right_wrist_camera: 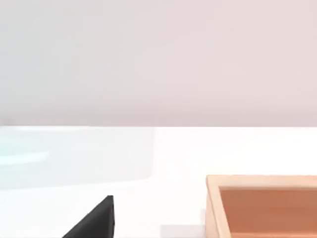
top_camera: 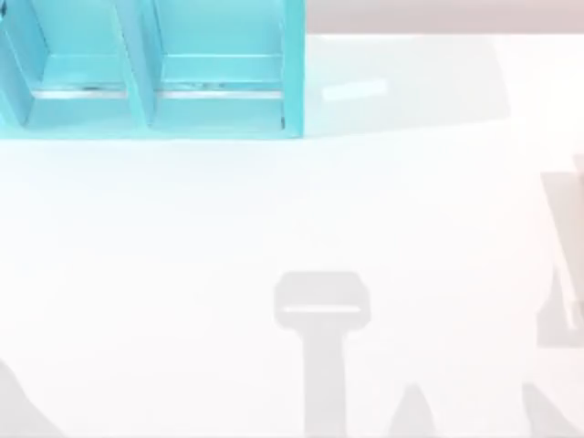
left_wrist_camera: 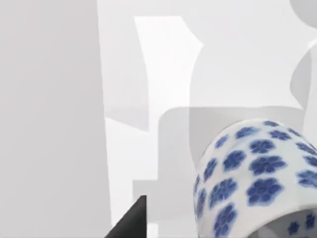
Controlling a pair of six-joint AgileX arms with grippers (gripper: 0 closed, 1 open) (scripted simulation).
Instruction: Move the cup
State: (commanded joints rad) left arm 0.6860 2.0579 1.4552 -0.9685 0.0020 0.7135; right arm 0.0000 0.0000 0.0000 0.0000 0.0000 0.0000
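The cup [left_wrist_camera: 257, 173], white with blue flowers, sits very close in the left wrist view, cut off by the picture's edge. A black part of my left gripper [left_wrist_camera: 130, 222] shows beside it, with a gap of pale surface between the two. I cannot tell whether the cup is held. In the right wrist view a black part of my right gripper [right_wrist_camera: 94, 222] hangs over the white table, apart from a wooden box.
A teal shelf unit [top_camera: 151, 68] with two open compartments stands at the table's far left. An open wooden box [right_wrist_camera: 262, 206] lies near my right gripper. Grey shadows [top_camera: 321, 310] fall across the near middle and right of the white table.
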